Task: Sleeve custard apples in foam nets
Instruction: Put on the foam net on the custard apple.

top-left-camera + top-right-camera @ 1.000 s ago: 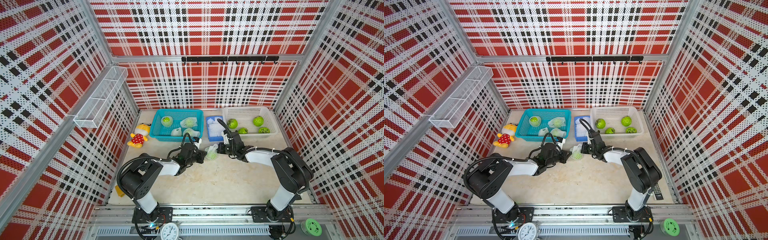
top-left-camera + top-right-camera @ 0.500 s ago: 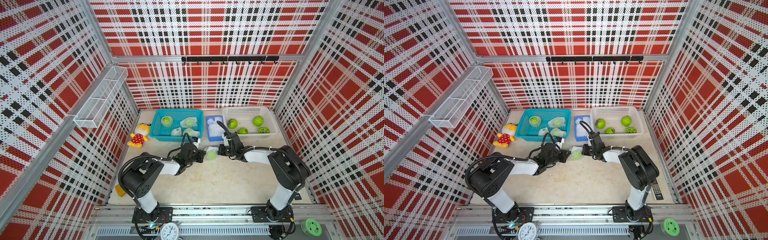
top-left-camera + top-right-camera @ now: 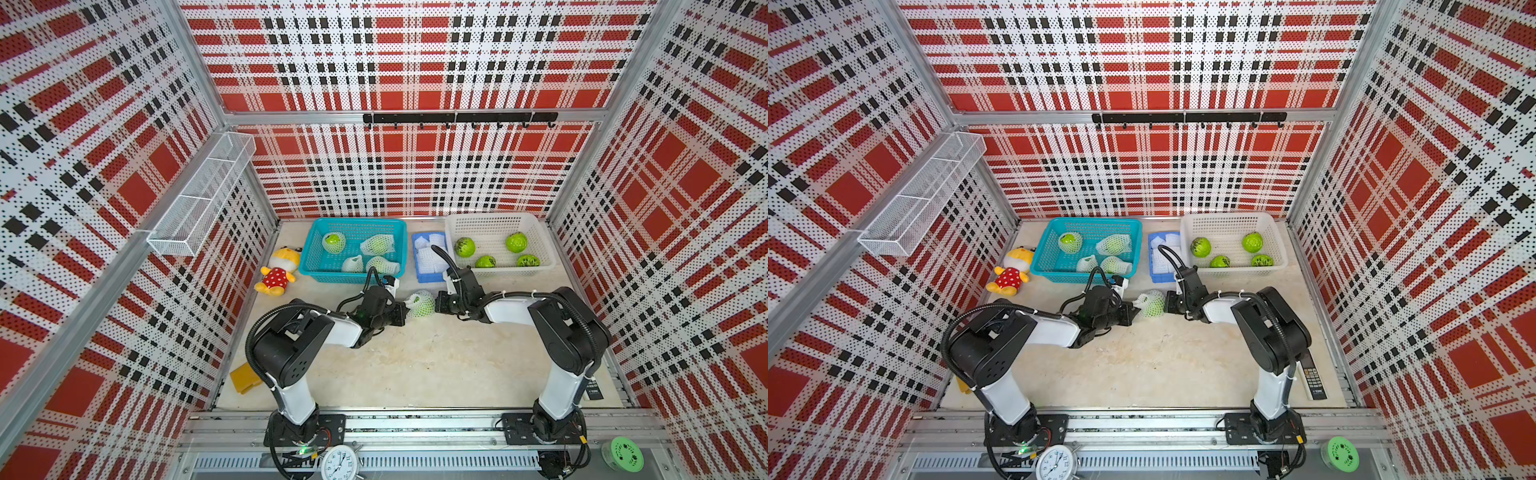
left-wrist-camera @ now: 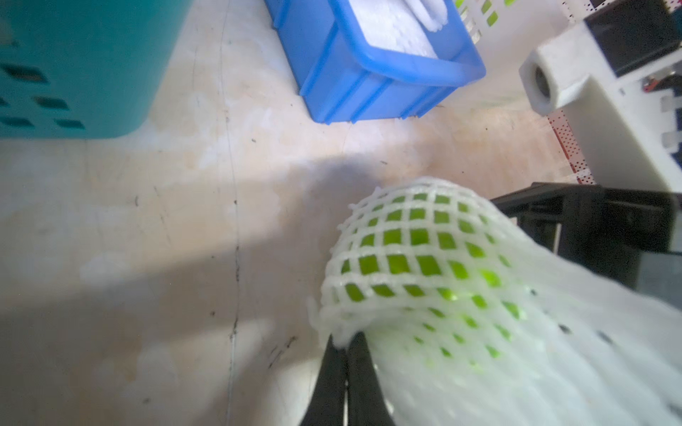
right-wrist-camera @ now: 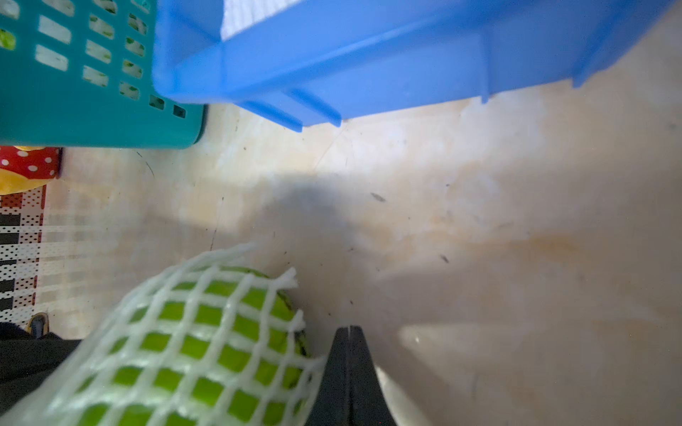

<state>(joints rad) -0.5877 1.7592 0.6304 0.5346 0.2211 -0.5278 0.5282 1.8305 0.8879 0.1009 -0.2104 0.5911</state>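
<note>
The apple (image 5: pixel 199 346) sits mid-table inside a net (image 3: pixel 420 303), just near of the blue tray (image 3: pixel 428 277). The left gripper (image 3: pixel 404 312) and right gripper (image 3: pixel 437 302) each pinch an opposite net edge, jaws together. Pulling harder could tear the foam or slip a pinch, and the apple could then roll out the open end

Both top views are bright, evenly lit and sharp, though the cage walls (image 3: pixel 104 166) bow toward the edges. The wrist views are softer: the foam net (image 4: pixel 535 350) blurs near the lens, and broad soft shadows cross the worktop (image 4: pixel 147 221).
</note>
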